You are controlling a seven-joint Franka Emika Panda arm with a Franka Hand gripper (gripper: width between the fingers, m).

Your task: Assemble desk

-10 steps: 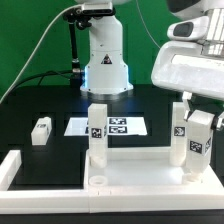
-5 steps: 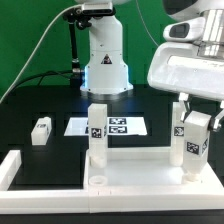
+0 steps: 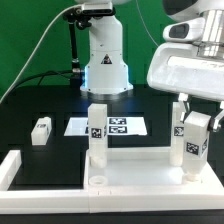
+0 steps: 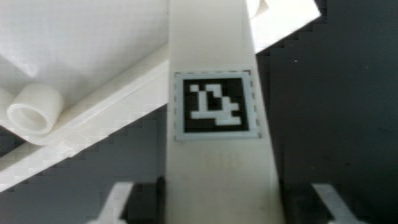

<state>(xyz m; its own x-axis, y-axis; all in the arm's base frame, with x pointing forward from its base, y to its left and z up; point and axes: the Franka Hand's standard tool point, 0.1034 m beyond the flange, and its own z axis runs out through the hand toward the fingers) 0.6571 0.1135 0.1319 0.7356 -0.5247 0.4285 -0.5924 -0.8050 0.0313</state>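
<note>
The gripper (image 3: 198,118) hangs at about four o'clock in the exterior view and is clamped on a white square leg (image 3: 198,148); this leg stands upright with a black-and-white tag on its face, and its lower end is at the corner of the desk top (image 3: 140,172) at five o'clock; whether it is fully seated there, I cannot tell; in the wrist view the two fingers (image 4: 121,205) stand one on each side of the leg (image 4: 217,165), pressed to its flanks, and the tag (image 4: 215,100) is at the middle of the picture; beside the leg in that view is a short round stub (image 4: 32,110) on the white desk top (image 4: 80,60); the desk top is a wide white tray which lies flat on the black table (image 3: 40,100) across the six o'clock part of the exterior view; a second leg (image 3: 97,135) stands upright on it near the centre, well apart from the held one, and also carries a tag; just behind the held leg, toward three o'clock, another white tagged piece (image 3: 180,125) stands upright and is partly hidden, so I cannot say what it sits in; a third leg (image 3: 41,131) lies loose on the table at nine o'clock; the marker board (image 3: 120,126) lies flat behind the second leg; a long white border bar (image 3: 20,168) runs at eight o'clock; the robot base (image 3: 105,60) stands at twelve o'clock.
</note>
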